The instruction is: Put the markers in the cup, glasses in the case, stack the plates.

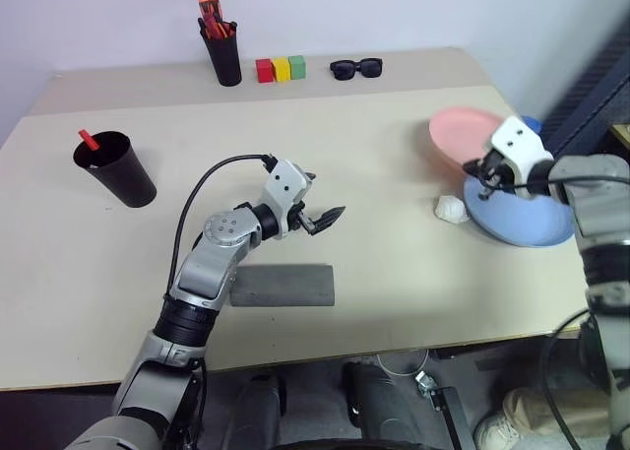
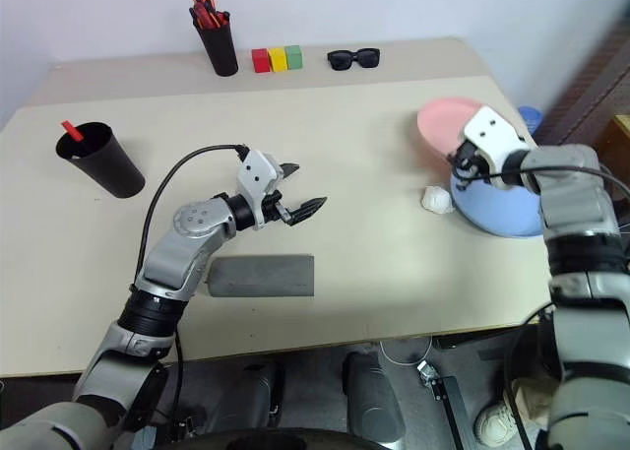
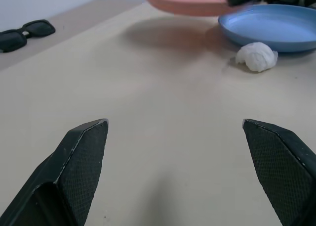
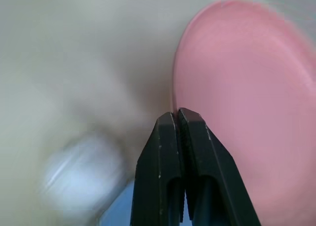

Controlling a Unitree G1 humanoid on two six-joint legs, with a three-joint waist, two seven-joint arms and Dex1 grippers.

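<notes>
Two plates lie at the table's [image 1: 394,302] right edge: the blue plate [image 1: 532,224] flat on the top, the pink plate [image 1: 463,135] raised over its far rim, its edge clenched in the right gripper [image 1: 484,179]. One grey case [image 1: 283,285] lies shut near the front edge, with the left gripper [image 1: 323,217] above it, fingers spread and empty. One black cup [image 1: 116,168] at far left holds a red-capped marker [image 1: 88,138]; a white wad [image 1: 452,209] touches the blue plate.

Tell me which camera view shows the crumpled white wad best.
The left wrist view: the white wad lies sharp and unblocked on the table beside the blue plate. Both eye views show it small, next to that plate. The right wrist view gives only a pale blur.
</notes>
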